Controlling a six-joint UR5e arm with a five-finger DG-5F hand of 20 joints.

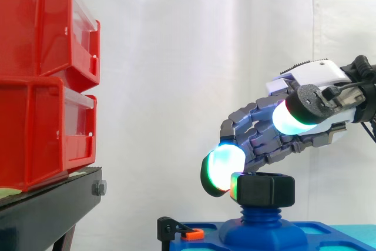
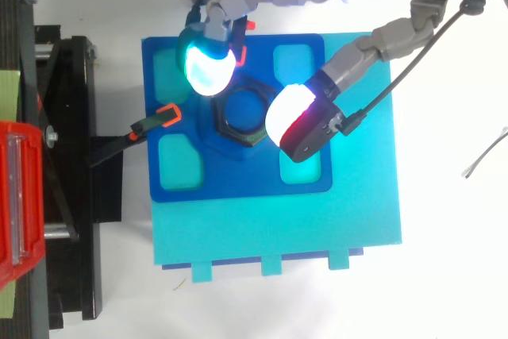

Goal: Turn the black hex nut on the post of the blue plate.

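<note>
Hand [image 1: 264, 139] against black hex nut [image 1: 265, 190]

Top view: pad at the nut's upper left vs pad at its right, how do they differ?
Glow, seen from above: the upper-left pad is cyan; the right pad is white with a red rim.
Height, side view: the upper-left pad sits low beside the black hex nut; the right pad hangs well above it.
Shared: both are glowing pads of the hand, flanking the nut.
</note>
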